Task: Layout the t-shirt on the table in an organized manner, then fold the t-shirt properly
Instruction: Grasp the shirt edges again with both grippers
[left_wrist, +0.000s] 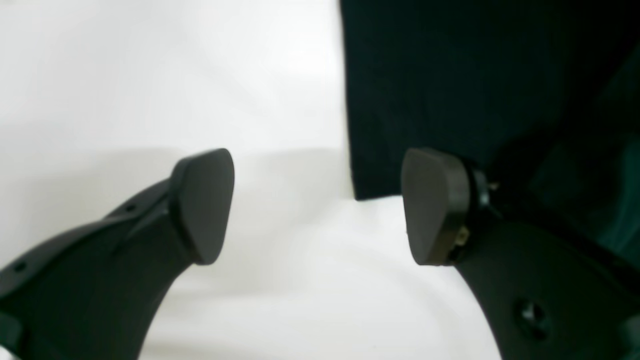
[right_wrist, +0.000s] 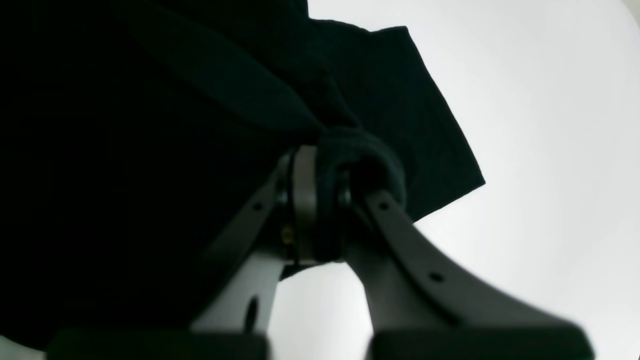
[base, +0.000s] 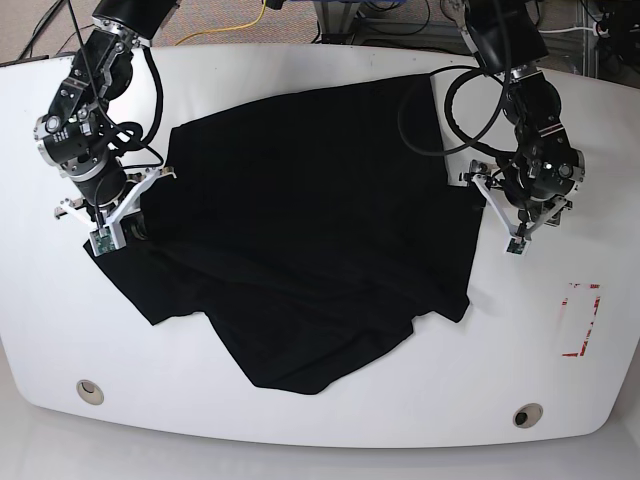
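The black t-shirt (base: 310, 230) lies spread but creased across the middle of the white table (base: 330, 425). At the shirt's left edge my right gripper (base: 138, 218) is shut on a bunch of its fabric; the right wrist view shows the fingertips of that gripper (right_wrist: 325, 200) pinching a rolled fold of the t-shirt (right_wrist: 150, 125). My left gripper (base: 488, 195) stands open at the shirt's right edge. In the left wrist view this gripper (left_wrist: 320, 207) holds nothing, and a straight edge and corner of the t-shirt (left_wrist: 450, 75) lie just beyond its right pad (left_wrist: 432, 205).
A red tape rectangle (base: 582, 320) marks the table at the right. Two round grey grommet holes (base: 88, 390) (base: 527, 413) sit near the front edge. Cables and floor lie beyond the table's far edge.
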